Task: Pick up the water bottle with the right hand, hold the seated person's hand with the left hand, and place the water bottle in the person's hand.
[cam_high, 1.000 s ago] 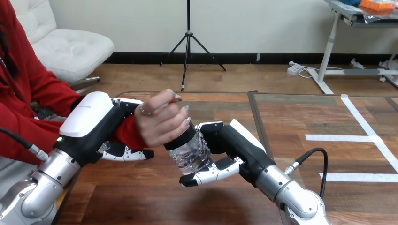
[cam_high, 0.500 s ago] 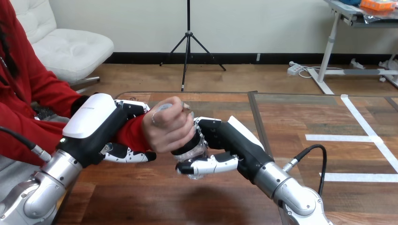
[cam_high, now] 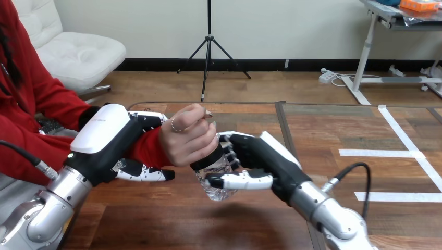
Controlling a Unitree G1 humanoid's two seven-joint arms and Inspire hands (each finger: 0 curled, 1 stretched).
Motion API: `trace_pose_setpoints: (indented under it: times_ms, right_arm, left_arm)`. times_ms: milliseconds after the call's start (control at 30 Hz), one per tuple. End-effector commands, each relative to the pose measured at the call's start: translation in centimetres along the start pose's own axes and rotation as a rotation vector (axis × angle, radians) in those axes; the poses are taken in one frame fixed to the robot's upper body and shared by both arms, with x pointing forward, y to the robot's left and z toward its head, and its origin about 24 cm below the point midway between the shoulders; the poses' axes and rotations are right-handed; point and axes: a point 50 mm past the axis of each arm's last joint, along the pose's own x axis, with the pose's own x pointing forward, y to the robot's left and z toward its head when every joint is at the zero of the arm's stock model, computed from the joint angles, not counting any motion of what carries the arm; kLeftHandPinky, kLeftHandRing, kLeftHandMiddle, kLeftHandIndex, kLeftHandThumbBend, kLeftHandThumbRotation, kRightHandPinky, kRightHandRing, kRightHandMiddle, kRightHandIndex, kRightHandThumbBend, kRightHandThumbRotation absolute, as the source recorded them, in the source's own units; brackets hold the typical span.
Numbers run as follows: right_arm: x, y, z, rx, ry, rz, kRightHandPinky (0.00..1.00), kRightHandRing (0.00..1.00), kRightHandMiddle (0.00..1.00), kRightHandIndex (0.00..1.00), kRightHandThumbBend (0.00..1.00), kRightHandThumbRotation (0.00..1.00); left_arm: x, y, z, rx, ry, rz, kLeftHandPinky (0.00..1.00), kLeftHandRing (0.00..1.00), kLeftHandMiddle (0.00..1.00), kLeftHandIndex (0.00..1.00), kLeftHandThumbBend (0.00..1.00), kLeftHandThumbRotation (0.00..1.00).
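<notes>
Fingers of the left robot hand (cam_high: 112,138) curl over the person's wrist (cam_high: 148,148), which is in a red sleeve, with the thumb beneath it, above the left part of the counter (cam_high: 156,219). Just right of that, the person's hand (cam_high: 187,138) closes round the top of the water bottle (cam_high: 218,167), which is raised off the counter. The right robot hand (cam_high: 255,159) has loosened its grip and is drawing away from the bottle's clear lower body, thumb across the near side, fingers on the far side.
</notes>
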Motion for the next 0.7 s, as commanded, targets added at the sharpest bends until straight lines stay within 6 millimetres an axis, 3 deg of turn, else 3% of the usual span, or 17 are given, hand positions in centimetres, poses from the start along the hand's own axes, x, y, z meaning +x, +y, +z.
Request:
trace_pose_setpoints:
  times_ms: [0, 300, 667]
  right_arm:
    - [-0.19, -1.34, 0.48, -0.001, -0.030, -0.034, 0.51, 0.58, 0.63, 0.74, 1.00, 0.46]
    - [-0.66, -1.65, 0.10, 0.009, -0.020, -0.036, 0.46, 0.53, 0.60, 0.72, 1.00, 0.47]
    - [-1.10, -1.80, -0.26, 0.017, -0.005, -0.041, 0.43, 0.50, 0.57, 0.69, 1.00, 0.48]
  left_arm:
    - [2.60, 1.12, 1.56, 0.003, -0.098, 0.061, 0.57, 0.60, 0.64, 0.69, 0.98, 0.38]
    - [2.42, 1.18, 1.47, 0.028, -0.093, 0.047, 0.67, 0.73, 0.78, 0.83, 1.00, 0.50]
    - [2.26, 1.18, 1.33, 0.066, -0.077, 0.017, 0.92, 0.93, 0.95, 0.98, 1.00, 0.55]
